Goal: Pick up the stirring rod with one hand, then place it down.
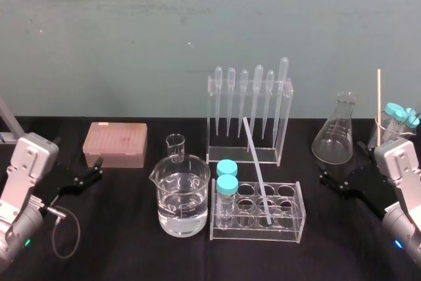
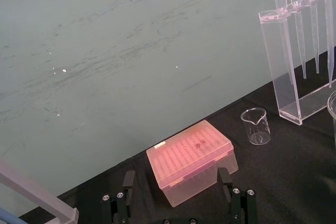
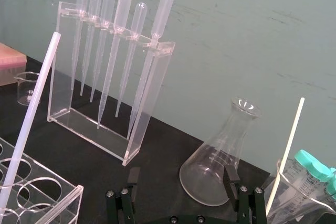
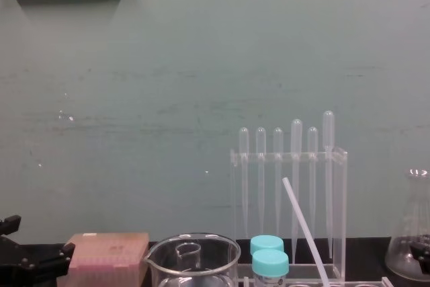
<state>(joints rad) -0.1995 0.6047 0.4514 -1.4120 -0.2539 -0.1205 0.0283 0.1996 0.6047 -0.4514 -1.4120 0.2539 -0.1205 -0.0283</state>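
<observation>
leaning in the clear rack [image 1: 256, 235] near the middle of the worktop's [image 1: 131, 249] front edge, the rod [image 1: 257, 168] is standing tilted. its lower end is sitting in a hole toward the rack's right end, and its upper end is tipping back and leftward toward the stand [image 1: 287, 123] of pipettes [image 1: 258, 97] behind the rack. whether the rod is touching that stand i cannot tell. in the right wrist view the rod [image 3: 31, 114] is crossing in front of the stand's near edge, and in the chest view it [image 4: 306, 230] is slanting up beside two teal-capped vials [image 1: 227, 177], which are occupying the rack's left end.

a beaker [image 1: 184, 202] of clear liquid is sitting just beside the rack on its left, with a small beaker [image 1: 175, 147] behind it. a pink box [image 1: 115, 144] is lying toward the back left of the worktop, and a flask [image 1: 335, 137] is standing toward the back right.

the left gripper [image 1: 89, 174] is hovering low at the worktop's left edge, well apart from the rod. its fingers [image 2: 128, 182] are spread wide and gripping nothing, pointing at the box. the right gripper [image 1: 342, 166] is hanging low at the right edge near the flask. its fingers [image 3: 229, 174] are likewise spread and empty.
</observation>
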